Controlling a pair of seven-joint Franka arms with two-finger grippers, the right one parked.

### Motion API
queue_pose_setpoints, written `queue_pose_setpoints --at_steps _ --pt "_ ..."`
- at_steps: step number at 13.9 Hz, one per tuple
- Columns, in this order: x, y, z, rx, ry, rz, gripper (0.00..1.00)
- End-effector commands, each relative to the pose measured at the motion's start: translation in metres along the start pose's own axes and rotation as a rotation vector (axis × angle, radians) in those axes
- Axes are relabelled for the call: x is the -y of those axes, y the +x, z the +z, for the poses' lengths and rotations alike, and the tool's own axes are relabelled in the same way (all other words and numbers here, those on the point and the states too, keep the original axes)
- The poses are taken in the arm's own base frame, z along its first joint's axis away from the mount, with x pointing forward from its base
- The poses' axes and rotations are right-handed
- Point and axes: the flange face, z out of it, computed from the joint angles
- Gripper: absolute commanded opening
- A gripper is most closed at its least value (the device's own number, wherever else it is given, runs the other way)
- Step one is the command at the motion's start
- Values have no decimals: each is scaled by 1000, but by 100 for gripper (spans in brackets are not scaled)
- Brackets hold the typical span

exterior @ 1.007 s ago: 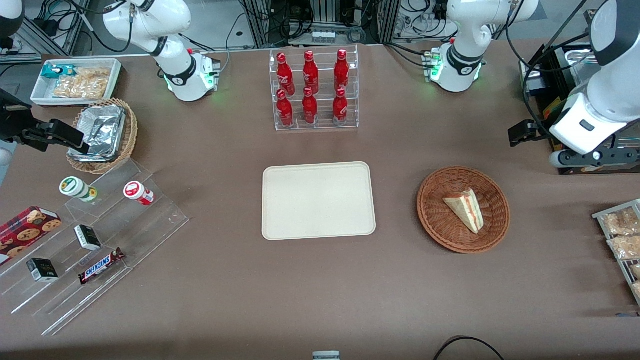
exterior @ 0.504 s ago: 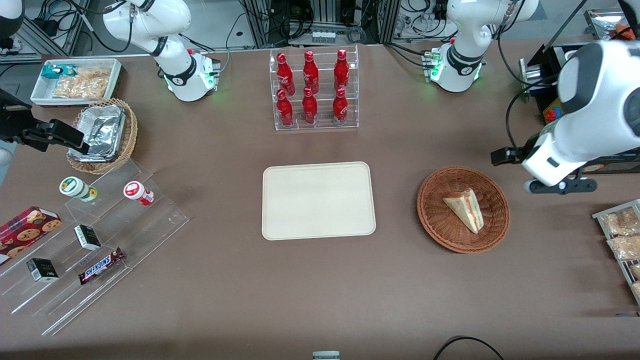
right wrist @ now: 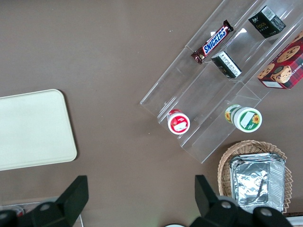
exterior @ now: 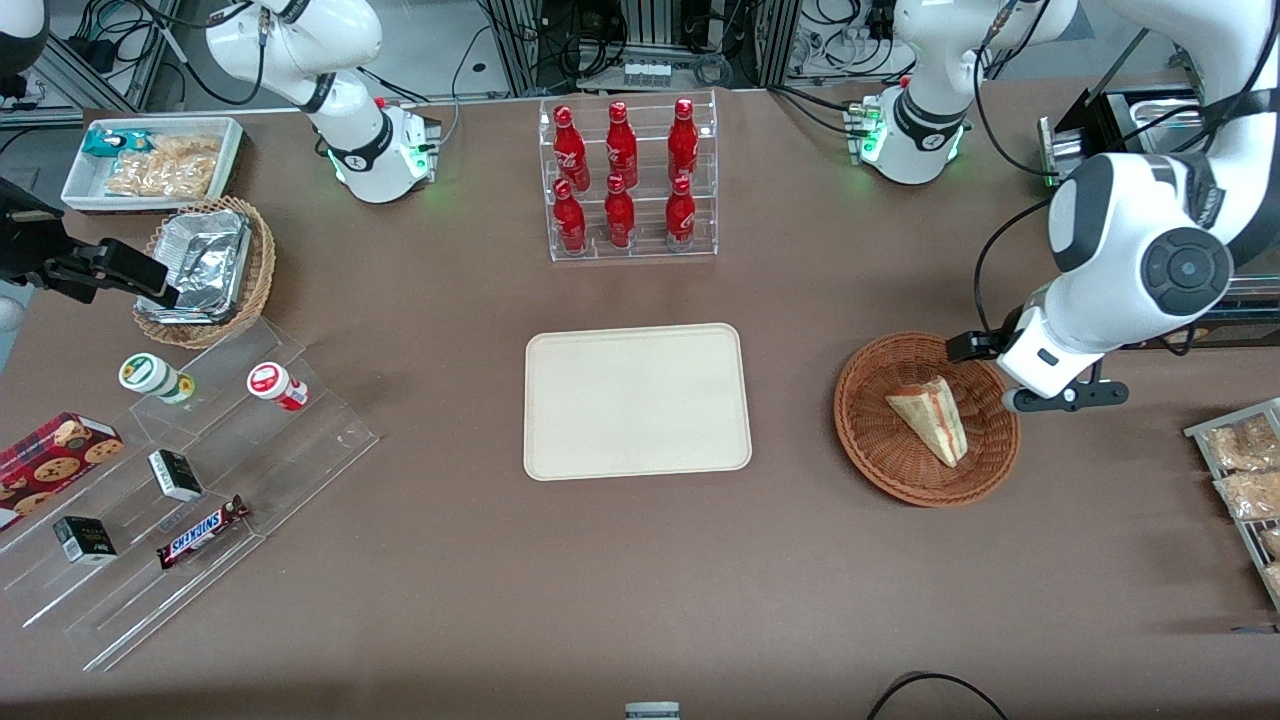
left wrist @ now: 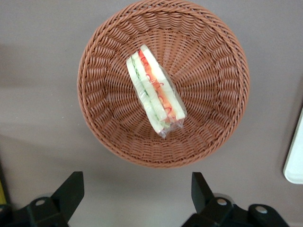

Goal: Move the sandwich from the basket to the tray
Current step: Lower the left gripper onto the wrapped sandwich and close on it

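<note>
Tool (left wrist: 135, 196) open above basket (left wrist: 213, 56), sandwich (left wrist: 155, 90).

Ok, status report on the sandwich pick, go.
Tool open, hovering above the basket's rim. Sandwich lying in basket, untouched. Tray bare, nothing between it and basket.

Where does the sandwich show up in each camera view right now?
Front view: sandwich lies in the basket, toward the working arm's end from the tray.
Left wrist view: sandwich lies mid-basket; open gripper is above the basket.
Right wrist view: not in it.
Shared landmark: the tray.
</note>
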Motion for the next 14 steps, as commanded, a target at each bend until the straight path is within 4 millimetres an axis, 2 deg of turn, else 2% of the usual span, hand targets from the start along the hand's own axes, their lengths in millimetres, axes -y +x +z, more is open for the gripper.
queue_pose_setpoints --at_steps 1,5,10,12,14 --pt "-2 -11 23 -45 0 -62 100" --pt "-1 -23 57 -147 -32 -158 100" --pt "-4 -23 68 -157 -54 -351 100" --pt "-20 -22 78 -171 -73 -443 100" --pt "-22 -19 83 -170 -80 -492 100"
